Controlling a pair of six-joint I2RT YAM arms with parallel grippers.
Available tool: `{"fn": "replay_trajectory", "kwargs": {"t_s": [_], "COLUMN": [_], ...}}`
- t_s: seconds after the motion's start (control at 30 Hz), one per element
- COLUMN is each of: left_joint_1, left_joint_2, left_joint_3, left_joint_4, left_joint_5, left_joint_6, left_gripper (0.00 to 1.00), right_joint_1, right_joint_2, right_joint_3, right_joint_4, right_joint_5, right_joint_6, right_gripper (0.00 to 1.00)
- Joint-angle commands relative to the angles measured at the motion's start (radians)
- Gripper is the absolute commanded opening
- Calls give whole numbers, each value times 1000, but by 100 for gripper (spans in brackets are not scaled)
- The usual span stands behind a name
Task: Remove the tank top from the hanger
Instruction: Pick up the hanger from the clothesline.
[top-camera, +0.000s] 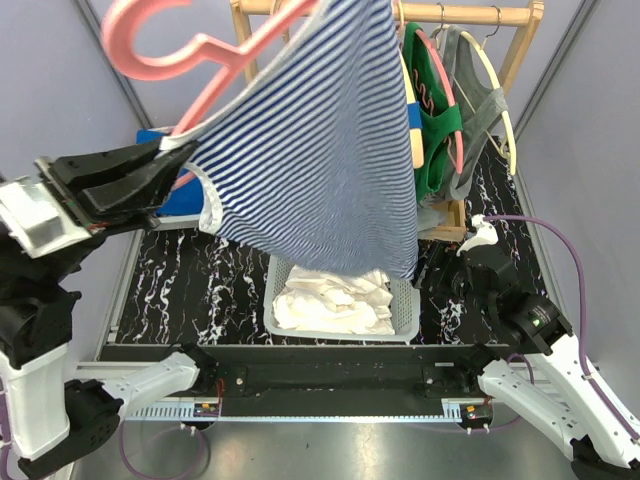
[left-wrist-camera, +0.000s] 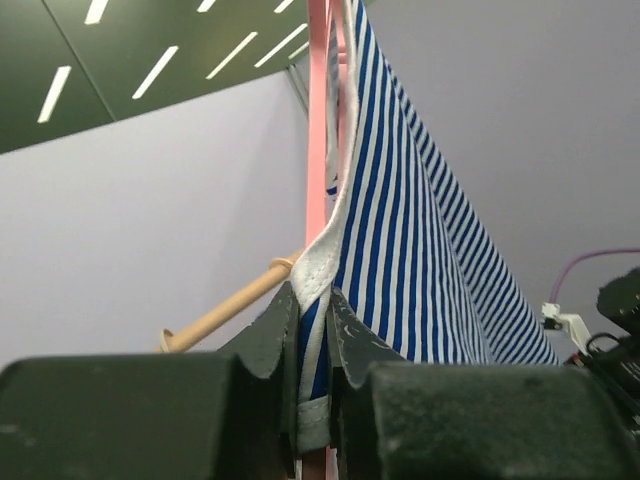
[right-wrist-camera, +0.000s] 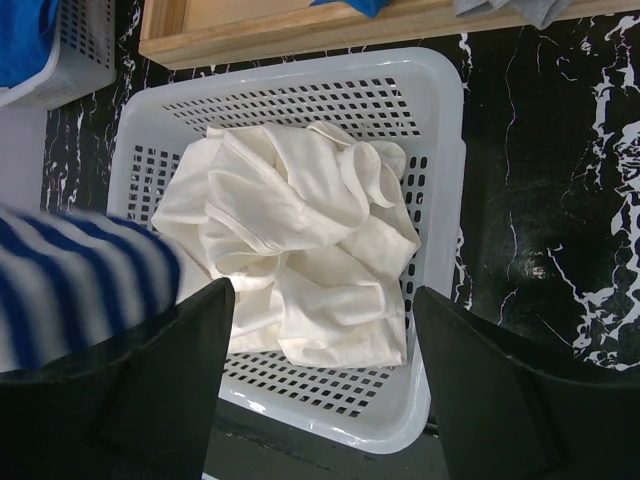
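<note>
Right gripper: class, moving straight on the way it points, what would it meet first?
Probably the white clothes heaped in the white basket, framed by the open right gripper; depth is unclear. The striped tank top hangs aside.

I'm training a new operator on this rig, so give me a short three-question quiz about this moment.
1. True or false: the right gripper is shut on the striped tank top.
2. What lies in the white basket? A white cloth, B shoes, C books.
3. Which gripper pinches the tank top's trim?
Key: 1 false, its jaws stand open; 2 A; 3 the left gripper.
</note>
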Motion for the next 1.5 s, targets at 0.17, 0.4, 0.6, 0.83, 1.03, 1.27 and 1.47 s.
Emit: {"fn": "replay_trajectory", "kwargs": {"t_s": [0.17,0.4,0.6,0.83,1.03,1.27,1.47], "left_joint_1": [-4,-4,-5,-5,-4,-4,-4], "left_joint_2": [-72,-29,12,6,-149,-245,-242], "left_joint_3": [-202,-176,-150,-183,-497,-691,-742], "left_joint_4": [25,16,12,-68,-140,-162,-142], "left_joint_5": [30,25,31,97,125,139,169], "left_joint_6": [91,170,249,249,246,192,161], "left_gripper": [0,0,0,0,0,0,0], "right_joint_1": [3,3,3,3,5,3,5], "right_joint_2": [-5,-5,-2,1,11,18,33], "right_joint_3": [96,94,96,106,178,255,214], "right_joint_4": [-12,-9,-6,0,20,170,348], "right_joint_5": [27,30,34,40,19,-142,-265], "right_joint_6": [-17,-18,-26,-34,-70,-190,-190], "right_gripper": [81,81,81,82,82,86,88]}}
